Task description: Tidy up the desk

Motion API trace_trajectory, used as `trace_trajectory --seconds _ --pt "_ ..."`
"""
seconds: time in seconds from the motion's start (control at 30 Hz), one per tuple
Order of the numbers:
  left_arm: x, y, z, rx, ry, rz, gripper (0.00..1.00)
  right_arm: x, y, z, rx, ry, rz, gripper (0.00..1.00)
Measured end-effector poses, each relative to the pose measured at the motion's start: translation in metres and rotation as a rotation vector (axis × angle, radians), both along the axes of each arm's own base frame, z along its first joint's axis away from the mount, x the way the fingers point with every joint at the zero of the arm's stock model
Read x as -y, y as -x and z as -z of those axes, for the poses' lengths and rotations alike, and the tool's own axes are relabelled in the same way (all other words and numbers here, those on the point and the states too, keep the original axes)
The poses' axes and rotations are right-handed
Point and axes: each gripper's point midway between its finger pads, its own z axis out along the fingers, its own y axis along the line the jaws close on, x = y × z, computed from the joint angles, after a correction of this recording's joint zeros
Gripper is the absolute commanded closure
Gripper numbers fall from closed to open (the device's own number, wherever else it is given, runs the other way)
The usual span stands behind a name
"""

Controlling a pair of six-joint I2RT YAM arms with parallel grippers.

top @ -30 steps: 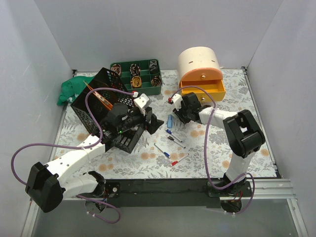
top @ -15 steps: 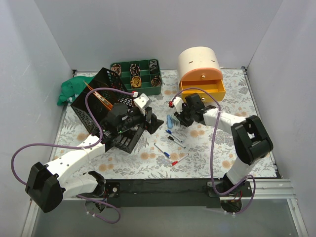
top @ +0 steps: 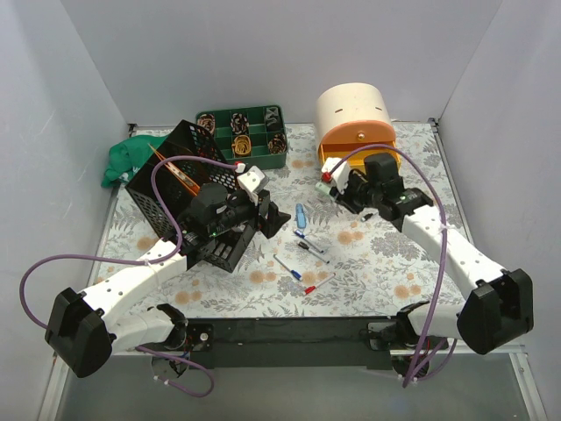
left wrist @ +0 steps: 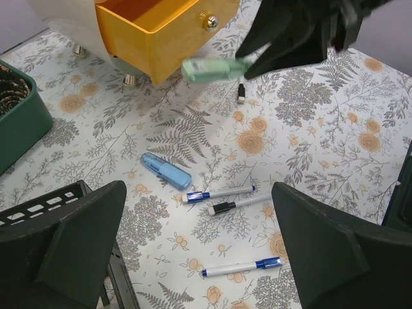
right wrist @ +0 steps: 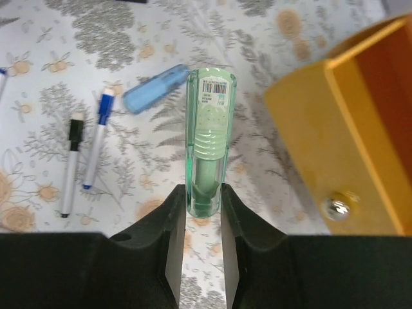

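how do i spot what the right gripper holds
Look at the open orange drawer, back right of the desk. Beside it the right gripper pinches a pale green see-through stick with a barcode. Its blue twin lies on the desk.

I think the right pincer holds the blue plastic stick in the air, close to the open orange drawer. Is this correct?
Not quite: the right pincer holds the pale green stick, not the blue one. The blue stick lies on the desk. The right wrist view shows this; the open orange drawer is indeed close.
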Motion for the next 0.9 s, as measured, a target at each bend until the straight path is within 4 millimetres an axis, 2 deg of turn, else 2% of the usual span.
trace_trajectory --seconds 0.07,0.27,0.37,0.47,0.67,0.7,0.8,0.9 --pt "0.0 0.0 0.0 0.0 0.0 0.0 0.02 0.012 -0.013 -0.018 0.036 -0.005 0.033 0.91" --pt "0.0 0.0 0.001 -0.001 -0.001 0.0 0.02 0.065 -0.063 -0.084 0.187 -0.001 0.168 0.89" --pt "0.0 0.0 0.001 -0.001 -0.001 0.0 0.02 0.081 -0.081 -0.099 0.227 0.033 0.187 0.88" --pt "0.0 0.0 0.001 -0.001 -0.001 0.0 0.02 0.086 -0.096 -0.096 0.227 0.084 0.166 0.88" --pt "0.0 0.0 0.001 -0.001 -0.001 0.0 0.02 0.087 -0.115 -0.071 0.168 0.167 0.114 0.81" --pt "0.0 0.0 0.001 -0.001 -0.001 0.0 0.02 0.087 -0.117 -0.069 0.162 0.174 0.111 0.73" --pt "0.0 0.0 0.001 -0.001 -0.001 0.0 0.02 0.086 -0.125 -0.063 0.146 0.19 0.102 0.61" --pt "0.0 0.0 0.001 -0.001 -0.001 0.001 0.02 0.086 -0.133 -0.059 0.136 0.201 0.106 0.52"
